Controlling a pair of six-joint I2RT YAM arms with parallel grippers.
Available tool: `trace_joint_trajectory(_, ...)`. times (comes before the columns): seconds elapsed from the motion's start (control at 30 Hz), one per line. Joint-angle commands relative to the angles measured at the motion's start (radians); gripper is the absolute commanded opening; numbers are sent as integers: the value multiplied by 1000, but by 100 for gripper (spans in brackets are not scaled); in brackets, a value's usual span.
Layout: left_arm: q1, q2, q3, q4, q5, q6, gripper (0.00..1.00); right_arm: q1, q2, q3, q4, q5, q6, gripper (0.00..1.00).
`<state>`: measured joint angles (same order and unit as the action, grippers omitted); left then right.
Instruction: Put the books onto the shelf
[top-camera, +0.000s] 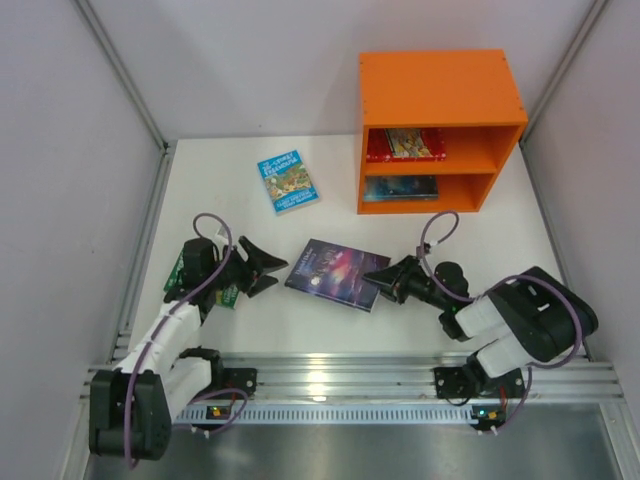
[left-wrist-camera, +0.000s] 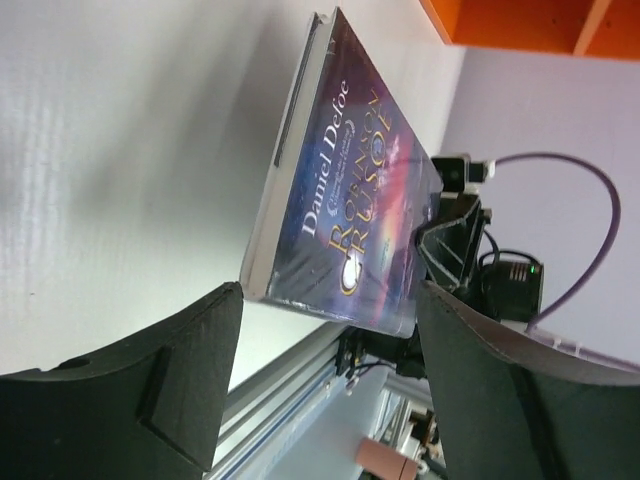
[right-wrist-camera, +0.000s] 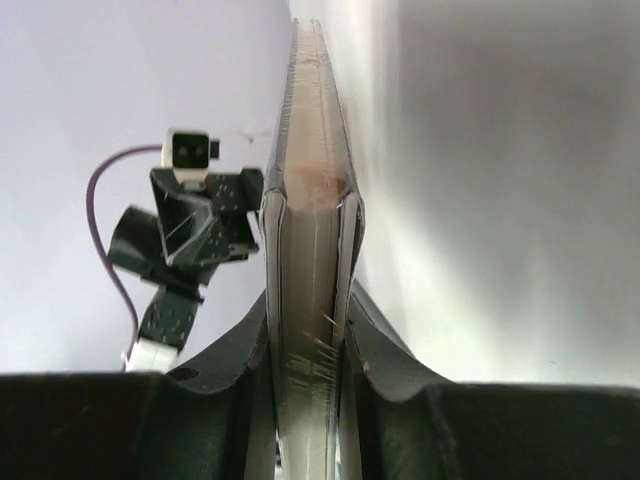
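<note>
Handover step of shelving. The right hand (top-camera: 381, 283) is clamped on the 3 o'clock edge of the dark purple book (top-camera: 337, 273), both fingers (right-wrist-camera: 352, 300) pressed flat against its covers in the right wrist view. The left hand (top-camera: 272, 276) stands just off the book's 9 o'clock edge with its jaws wide apart and nothing between them. The frames do not settle whether the book is clear of the bench (top-camera: 470, 250). The shelf (top-camera: 440, 90) stands at 1 o'clock from the right hand, well apart, its two compartments facing the arms. The upper holds a red-bordered book (top-camera: 403, 143), the lower a teal-blue book (top-camera: 400, 187). A light-blue book (top-camera: 288, 181) lies flat at 11 o'clock from the held one. The next move probably calls for closing the left hand on the held book's free edge and opening the right hand.
</note>
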<state>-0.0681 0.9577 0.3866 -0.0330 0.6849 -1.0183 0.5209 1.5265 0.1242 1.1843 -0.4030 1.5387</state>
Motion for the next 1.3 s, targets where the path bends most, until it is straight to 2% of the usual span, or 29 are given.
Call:
trace_joint_trajectory(0.0,-4,-2,37,15,123,75,76,-54,-114,26,167,-253,-71,0)
trace_joint_trajectory(0.13,-15,4,24,111,203,67,76,-74,-164,49,156,-336,-72,0)
trace_joint_trajectory(0.27,-13,22,49,110,254,115,77,-78,-216,49,138,-388,-72,0)
trace_joint_trajectory(0.53,-82,55,23,237,289,50,73,-76,-258,60,80,-412,-91,0)
trace_joint_trajectory(0.63,-134,70,14,277,269,23,54,-78,-262,80,28,-418,-112,0)
trace_joint_trajectory(0.67,-144,76,14,281,263,14,40,-78,-262,83,0,-416,-117,0)
trace_joint_trajectory(0.77,-167,98,3,344,258,-34,20,-78,-276,98,-55,-409,-132,0)
trace_joint_trajectory(0.83,-177,119,-14,396,268,-80,10,-79,-285,117,-103,-401,-153,8)
trace_joint_trajectory(0.87,-177,130,-24,507,281,-165,3,-78,-301,123,-164,-387,-163,20)
trace_joint_trajectory(0.9,-177,137,-55,571,283,-221,0,-79,-310,135,-199,-376,-181,27)
trace_joint_trajectory(0.93,-179,150,-70,644,278,-276,0,-81,-322,140,-239,-363,-189,36)
trace_joint_trajectory(0.97,-177,151,-83,742,257,-374,0,-81,-351,144,-323,-331,-196,54)
trace_joint_trajectory(1.07,-179,121,-98,765,182,-468,0,-81,-432,158,-496,-223,-212,71)
trace_joint_trajectory(1.17,-182,64,-86,697,59,-502,0,-70,-538,147,-627,-90,-184,80)
trace_joint_trajectory(1.27,-183,50,-72,717,-7,-545,0,-39,-633,138,-740,40,-132,84)
